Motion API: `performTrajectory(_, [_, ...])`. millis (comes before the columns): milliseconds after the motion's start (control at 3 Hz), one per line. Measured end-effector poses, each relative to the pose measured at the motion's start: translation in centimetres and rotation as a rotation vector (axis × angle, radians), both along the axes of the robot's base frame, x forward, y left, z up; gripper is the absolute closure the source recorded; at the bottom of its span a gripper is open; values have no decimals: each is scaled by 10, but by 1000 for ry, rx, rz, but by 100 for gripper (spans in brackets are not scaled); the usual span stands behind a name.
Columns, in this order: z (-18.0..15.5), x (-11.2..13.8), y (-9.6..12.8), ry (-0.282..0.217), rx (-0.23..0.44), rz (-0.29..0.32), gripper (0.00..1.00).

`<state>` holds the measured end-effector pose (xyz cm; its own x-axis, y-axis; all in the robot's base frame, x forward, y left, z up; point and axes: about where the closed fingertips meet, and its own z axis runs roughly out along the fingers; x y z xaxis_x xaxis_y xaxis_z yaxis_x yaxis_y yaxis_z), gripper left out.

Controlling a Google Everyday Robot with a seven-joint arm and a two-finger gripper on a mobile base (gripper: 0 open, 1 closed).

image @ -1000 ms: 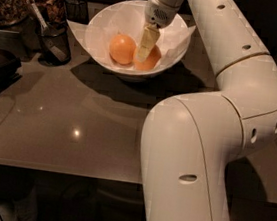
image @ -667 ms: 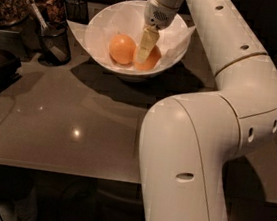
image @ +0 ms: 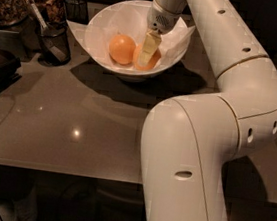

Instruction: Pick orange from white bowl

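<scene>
gripper (image: 148, 51) inside white bowl (image: 101, 27); spread or closed: cannot tell | orange (image: 155, 61) directly behind it, touching

The round, deeper-coloured orange (image: 155, 62) lies right of centre in the paper-lined white bowl (image: 133, 73), with the gripper (image: 144, 60) directly over it.

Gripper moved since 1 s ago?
Yes. The gripper is slightly lower against the white bowl rim, at the redder orange.

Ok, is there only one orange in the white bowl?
No, two lie in the white bowl: the orange at the gripper and a paler twin beside it.
</scene>
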<state>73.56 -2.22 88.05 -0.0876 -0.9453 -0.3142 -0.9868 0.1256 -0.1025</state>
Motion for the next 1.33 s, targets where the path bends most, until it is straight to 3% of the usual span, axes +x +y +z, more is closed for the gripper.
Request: performTrajectory(1333, [-26,-10,19,80,3,37,27])
